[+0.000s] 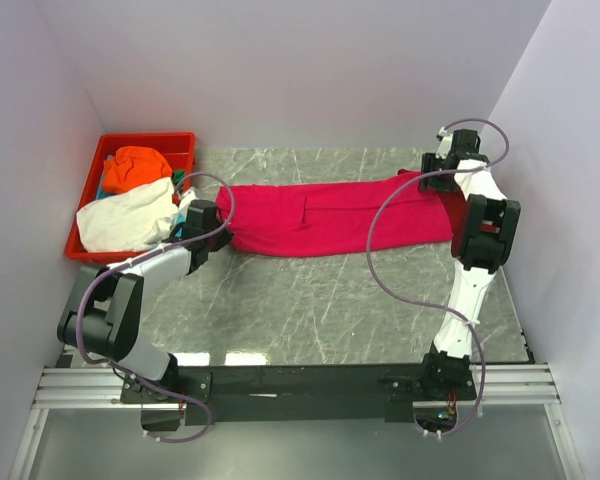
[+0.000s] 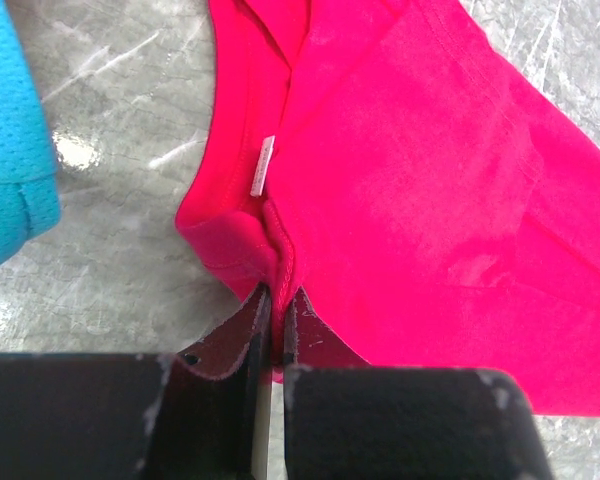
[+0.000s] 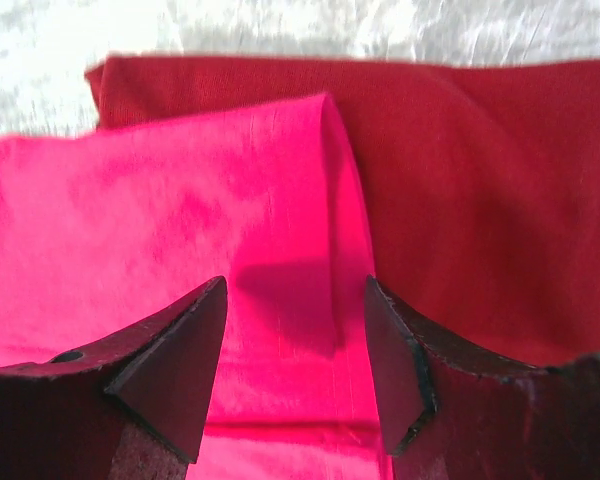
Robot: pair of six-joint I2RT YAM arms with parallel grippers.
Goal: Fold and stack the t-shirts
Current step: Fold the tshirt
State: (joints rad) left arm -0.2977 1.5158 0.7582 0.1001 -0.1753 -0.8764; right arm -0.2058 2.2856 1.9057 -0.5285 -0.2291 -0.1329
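A bright pink-red t-shirt (image 1: 330, 215) lies folded into a long band across the table. My left gripper (image 1: 212, 232) is shut on its left end, pinching the cloth by the collar (image 2: 278, 295) beside the white label (image 2: 261, 165). My right gripper (image 1: 436, 186) is open and hovers over the band's right end. A folded edge of the pink-red t-shirt (image 3: 180, 220) lies between the open fingers (image 3: 295, 300). A darker red t-shirt (image 3: 480, 180) lies flat under and beside that end, and it also shows in the top view (image 1: 446, 212).
A red plastic tray (image 1: 185, 140) stands at the back left. It holds an orange shirt (image 1: 135, 167), a white shirt (image 1: 130, 215) spilling over its rim, and a teal shirt (image 2: 10, 150) close to my left gripper. White walls stand on three sides.
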